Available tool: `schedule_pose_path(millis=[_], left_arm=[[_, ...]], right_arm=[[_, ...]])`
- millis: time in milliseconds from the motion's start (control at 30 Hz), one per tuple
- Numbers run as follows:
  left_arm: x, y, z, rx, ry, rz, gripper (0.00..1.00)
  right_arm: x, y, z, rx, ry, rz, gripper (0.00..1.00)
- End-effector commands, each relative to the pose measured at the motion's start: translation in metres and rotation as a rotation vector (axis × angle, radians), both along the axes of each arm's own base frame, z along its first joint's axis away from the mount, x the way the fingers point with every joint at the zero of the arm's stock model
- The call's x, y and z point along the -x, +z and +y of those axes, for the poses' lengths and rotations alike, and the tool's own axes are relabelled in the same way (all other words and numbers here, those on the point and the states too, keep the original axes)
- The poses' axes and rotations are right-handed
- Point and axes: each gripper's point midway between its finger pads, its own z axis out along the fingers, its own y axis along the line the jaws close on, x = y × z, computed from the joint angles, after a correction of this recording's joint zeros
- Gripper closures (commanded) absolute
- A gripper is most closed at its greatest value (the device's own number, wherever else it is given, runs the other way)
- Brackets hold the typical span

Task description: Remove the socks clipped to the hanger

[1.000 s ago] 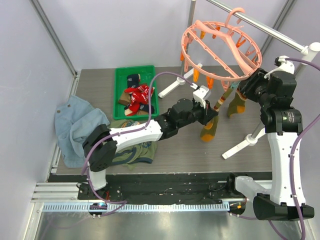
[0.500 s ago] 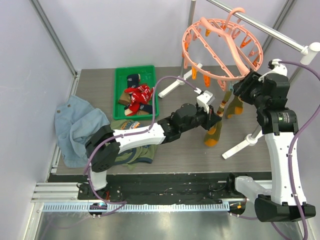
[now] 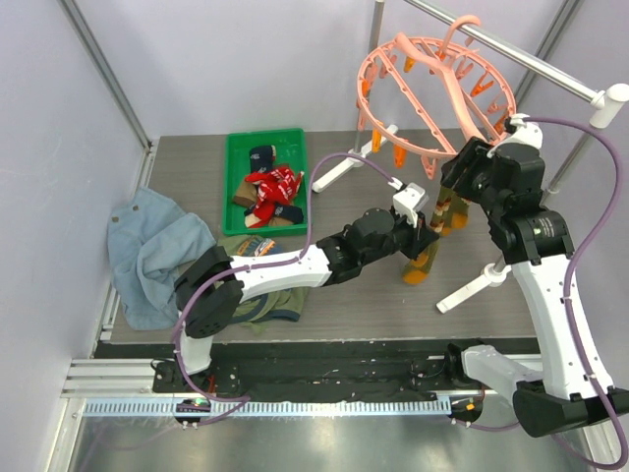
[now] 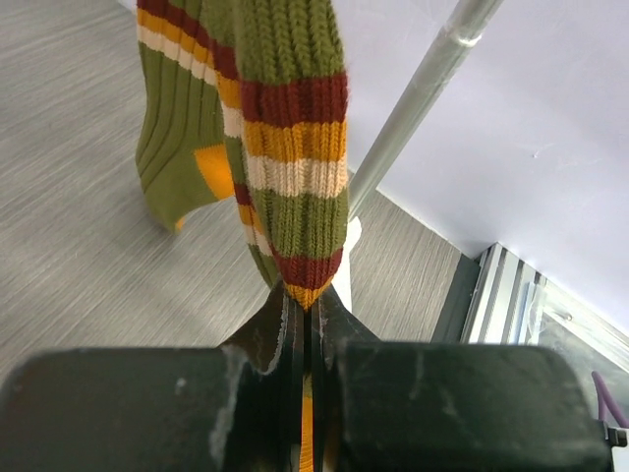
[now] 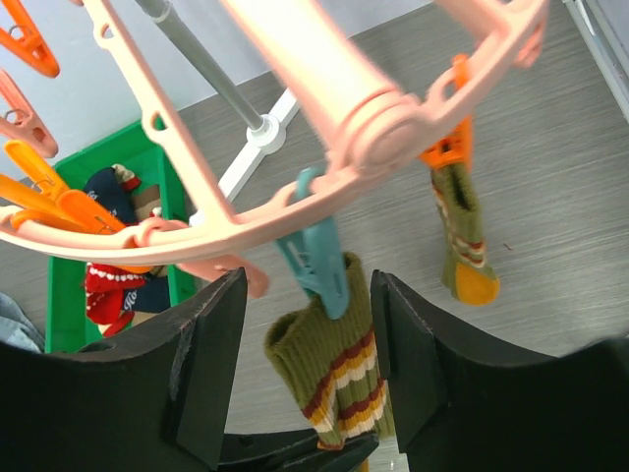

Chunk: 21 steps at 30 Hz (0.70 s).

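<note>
The pink hanger hangs tilted from the rail, its ring close in the right wrist view. Two olive socks with orange stripes hang from it. My left gripper is shut on the middle of the near sock, pinched at the fingertips. A teal clip holds that sock's cuff, and my right gripper stands open with a finger on each side of the clip. The second sock hangs from an orange clip further back.
A green tray at the back left holds several loose socks. A pale blue denim garment and an olive T-shirt lie at the left. The white rail stand has feet under the hanger.
My right gripper has opened wider and moved left, down to the teal clip. The hanger has tilted more. The left gripper, still shut on the sock, shifted slightly right.
</note>
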Motion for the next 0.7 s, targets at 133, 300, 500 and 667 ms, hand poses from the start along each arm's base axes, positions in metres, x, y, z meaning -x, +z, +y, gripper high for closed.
schedule_pose_path(millis=[133, 300, 500, 667], left_arm=[[-0.001, 0.036, -0.008, 0.076, 0.008, -0.058, 1.00], [0.000, 0.037, -0.009, 0.072, 0.005, -0.061, 1.00], [0.000, 0.038, -0.010, 0.068, 0.003, -0.066, 1.00], [0.001, 0.041, -0.011, 0.073, -0.003, -0.068, 1.00]], right_arm=[[-0.011, 0.018, 0.001, 0.083, -0.080, -0.058, 0.39], [-0.014, 0.017, -0.007, 0.151, -0.147, -0.045, 0.41], [-0.018, 0.018, -0.011, 0.190, -0.178, -0.042, 0.45], [-0.025, 0.016, -0.010, 0.203, -0.187, -0.035, 0.46]])
